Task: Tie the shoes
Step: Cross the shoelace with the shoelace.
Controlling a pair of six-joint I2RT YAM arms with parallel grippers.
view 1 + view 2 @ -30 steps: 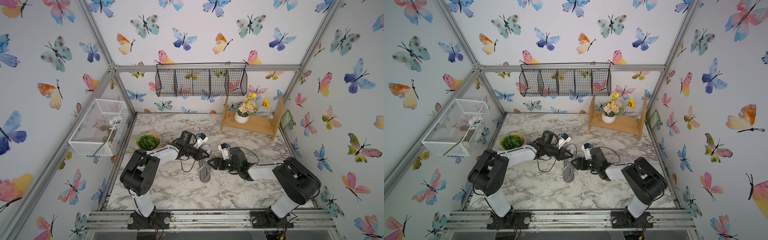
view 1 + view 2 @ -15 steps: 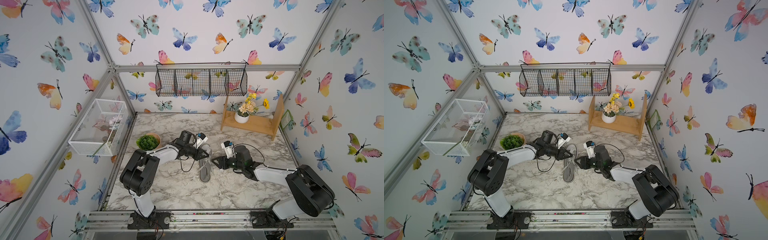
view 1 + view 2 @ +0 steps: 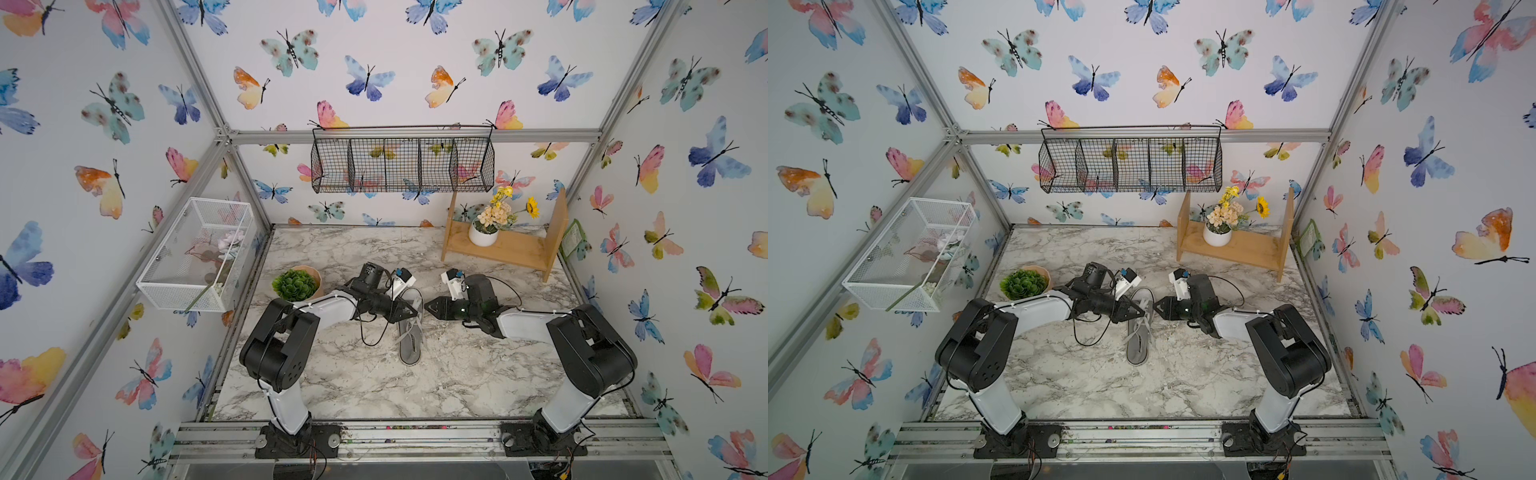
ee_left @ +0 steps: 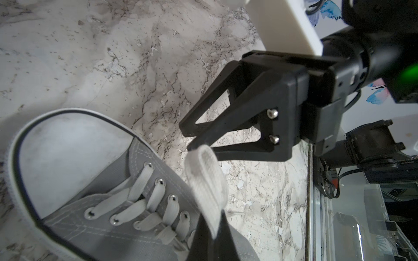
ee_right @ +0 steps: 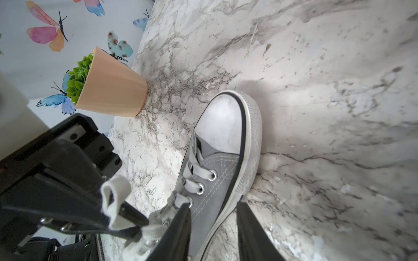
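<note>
Nearest the camera, the aluminium rail (image 3: 415, 436) carries both arm bases. From it the marble worktop (image 3: 374, 390) runs back, white with grey veins and flecked with small dark specks. There's butterfly wallpaper (image 3: 365, 79) on every wall and bare metal frame posts in the corners.

Now the shoe (image 3: 409, 345): grey canvas, standing on its sole in the middle of the worktop, right between the two arms. Its long axis runs near to far, heel towards the rail and white toe cap (image 5: 222, 122) pointing at the back wall.

The left claw (image 3: 411, 311) sits over the lacing from the left side, clamped tight on a loop of white lace (image 4: 204, 178) that stands up out of its fingertips. The right claw (image 3: 430, 308) faces it nose to nose from the other side. Its jaws are partly apart with nothing between them, and one fingertip (image 4: 199, 141) is right at the top of that loop. Touching or just short, I can't tell.

Farther back on the left there's a green plant (image 3: 294, 284) in a tan pot (image 5: 113, 90). At the back right, a wooden shelf (image 3: 498, 251) holds flowers (image 3: 494, 214) in a white pot (image 3: 483, 237). A white mesh basket (image 3: 195, 257) hangs on the left wall and a black wire basket (image 3: 403, 166) on the back wall. A green card (image 3: 572, 239) on the right wall carries print too small to read.
</note>
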